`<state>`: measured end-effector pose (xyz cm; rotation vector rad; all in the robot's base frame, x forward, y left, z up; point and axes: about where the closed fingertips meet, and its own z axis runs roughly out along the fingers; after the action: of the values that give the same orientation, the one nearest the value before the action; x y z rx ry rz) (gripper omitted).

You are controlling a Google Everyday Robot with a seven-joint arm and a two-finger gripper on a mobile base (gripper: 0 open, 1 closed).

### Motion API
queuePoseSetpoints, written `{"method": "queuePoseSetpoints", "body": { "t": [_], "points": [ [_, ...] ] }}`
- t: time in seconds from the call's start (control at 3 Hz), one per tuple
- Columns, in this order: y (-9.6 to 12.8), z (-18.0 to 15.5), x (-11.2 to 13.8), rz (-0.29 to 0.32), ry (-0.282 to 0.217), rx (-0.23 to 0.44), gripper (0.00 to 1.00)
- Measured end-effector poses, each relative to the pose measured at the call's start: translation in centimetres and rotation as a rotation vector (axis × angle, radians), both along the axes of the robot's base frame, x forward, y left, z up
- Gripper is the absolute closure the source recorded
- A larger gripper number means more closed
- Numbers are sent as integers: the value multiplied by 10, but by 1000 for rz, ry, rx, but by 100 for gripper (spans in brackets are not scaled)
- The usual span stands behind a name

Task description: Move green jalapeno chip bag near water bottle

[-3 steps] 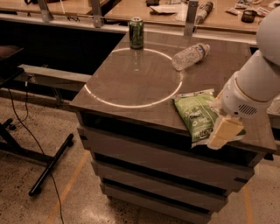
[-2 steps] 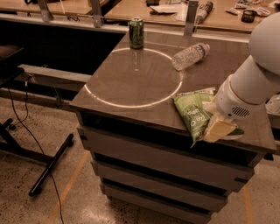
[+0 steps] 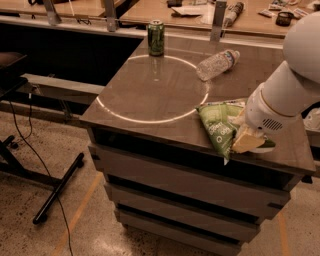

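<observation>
- Arm (image 3: 295, 85) slants down from 2 o'clock.
- Gripper (image 3: 246, 140) rests against chip bag (image 3: 216, 125); its grip has just closed.
- Water bottle (image 3: 216, 64) lies toward 12 o'clock, apart.

High downward oblique; gripper (image 3: 248, 138) lower right

A dark drawer cabinet (image 3: 190, 170) is set on a speckled floor (image 3: 30, 220), with wooden tables (image 3: 165, 14) behind. A light ring (image 3: 150, 121) is cast on its top. The gripper (image 3: 247, 137) is located over its right front corner.

Claw (image 3: 248, 139) at chip bag (image 3: 218, 126), near table's (image 3: 150, 95) front edge
</observation>
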<state>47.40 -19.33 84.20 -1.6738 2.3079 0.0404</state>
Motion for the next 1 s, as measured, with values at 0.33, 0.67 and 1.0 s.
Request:
{"method": "queuePoseSetpoints", "body": {
  "t": [0.33,0.67,1.0],
  "points": [
    [0,5,0,0,0,0,100],
    [0,5,0,0,0,0,100],
    [-9,20,11,-27,-8,-3,100]
  ]
}}
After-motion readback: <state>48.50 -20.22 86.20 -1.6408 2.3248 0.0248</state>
